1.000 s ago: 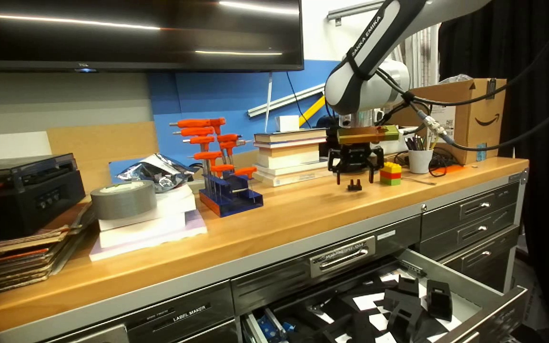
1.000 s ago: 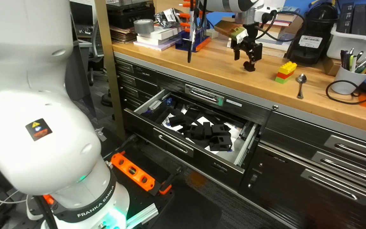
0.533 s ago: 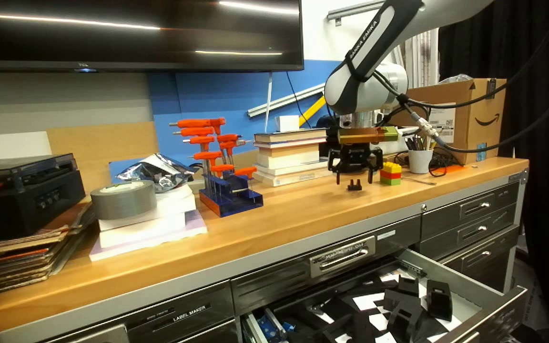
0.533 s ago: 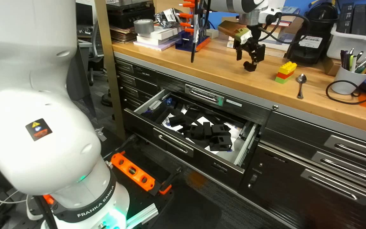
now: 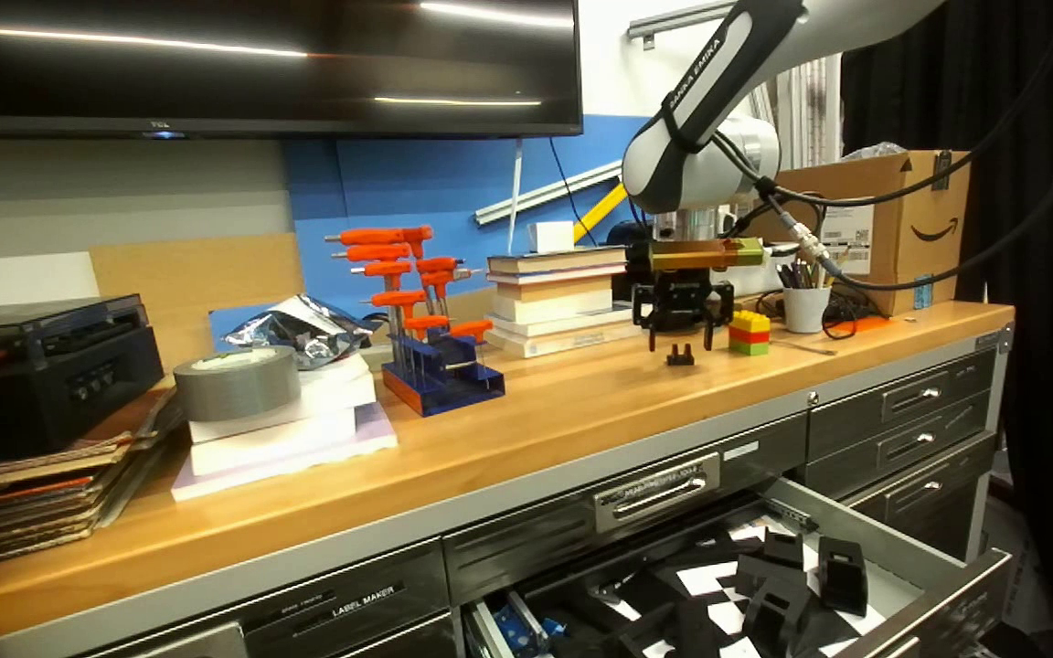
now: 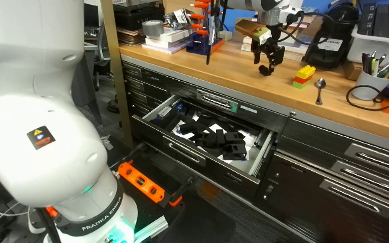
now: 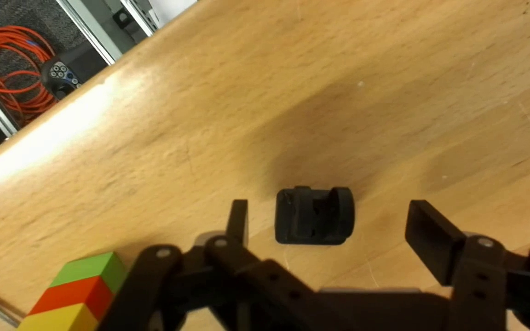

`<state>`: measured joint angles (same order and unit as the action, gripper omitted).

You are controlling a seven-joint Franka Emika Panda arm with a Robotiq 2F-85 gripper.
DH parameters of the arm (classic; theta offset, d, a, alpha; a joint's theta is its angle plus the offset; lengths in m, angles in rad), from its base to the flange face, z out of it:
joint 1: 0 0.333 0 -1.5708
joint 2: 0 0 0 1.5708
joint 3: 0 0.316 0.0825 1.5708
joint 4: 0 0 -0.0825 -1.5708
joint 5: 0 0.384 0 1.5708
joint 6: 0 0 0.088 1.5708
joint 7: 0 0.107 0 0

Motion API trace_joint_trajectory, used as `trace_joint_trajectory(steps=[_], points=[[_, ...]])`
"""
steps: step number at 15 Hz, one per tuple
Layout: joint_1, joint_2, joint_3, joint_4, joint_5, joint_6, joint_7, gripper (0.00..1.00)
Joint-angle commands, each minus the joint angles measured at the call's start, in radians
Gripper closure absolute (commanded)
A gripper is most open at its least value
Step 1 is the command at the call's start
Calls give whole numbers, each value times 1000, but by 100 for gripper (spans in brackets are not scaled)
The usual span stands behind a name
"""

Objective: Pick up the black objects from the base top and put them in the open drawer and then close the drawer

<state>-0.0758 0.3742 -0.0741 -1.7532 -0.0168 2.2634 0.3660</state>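
Note:
On the wooden base top [image 5: 572,393] stands one of the black objects [image 7: 313,216], a small black piece with two upright lugs on a flat foot. It also shows as a black object in both exterior views [image 5: 680,358] [image 6: 265,70]. Just above it, my gripper [image 5: 680,340] points down, open. In the wrist view the black object lies between the fingers [image 7: 423,234], with a gap on each side, nearer the left one. The drawer [image 6: 154,135] below is pulled out; several black parts [image 6: 234,152] and white papers lie inside.
A yellow, red and green toy-brick stack [image 6: 303,77] stands close beside the gripper. Past it are a spoon [image 6: 320,91] and a white pen cup [image 6: 370,86]. Books [image 5: 558,306] stand behind, and a hex-key rack [image 5: 444,375] stands farther along the countertop.
My gripper has shifted slightly over the black object, and its fingers have drawn a little closer together. The black object and the drawer have stayed put.

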Motion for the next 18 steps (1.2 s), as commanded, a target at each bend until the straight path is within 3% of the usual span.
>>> trace_joint_trajectory(steps=[1, 7, 12, 18], points=[[4, 26, -13, 54, 25, -37, -26, 40], [3, 39, -17, 67, 26, -49, -28, 79], [9, -1, -20, 28, 21, -54, -10, 76], [29, -187, -23, -207, 16, -28, 63, 77]])
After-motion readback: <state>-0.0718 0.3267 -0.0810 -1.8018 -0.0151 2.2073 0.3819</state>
